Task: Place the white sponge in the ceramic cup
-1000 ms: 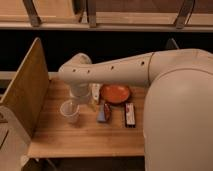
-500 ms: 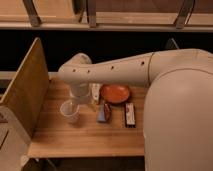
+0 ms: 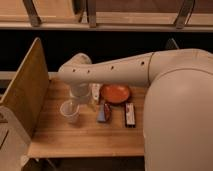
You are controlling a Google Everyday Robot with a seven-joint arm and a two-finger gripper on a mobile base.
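The white sponge (image 3: pixel 95 92) appears to be the pale narrow piece towards the far side of the bench (image 3: pixel 85 137), between the pincer and the orange plate (image 3: pixel 115 93), though its outline is too soft to be certain.

The robot's pale arm (image 3: pixel 115 70) is the biggest thing in view, reaching in from the right across the far half of the bench. A tall wooden side board (image 3: pixel 27 90) stands along the left edge. The ceramic cup (image 3: pixel 70 111) stands upright left of centre, mouth up.

The pincer (image 3: pixel 80 93) hangs just beyond the cup; it is partly open and holding nothing. Two small packets (image 3: pixel 104 113) (image 3: pixel 130 114) lie near the plate.

The sponge should be light and soft, so it will squash rather than slip. It is best taken across its narrow sides, at the middle, and it may need folding to fit the cup.
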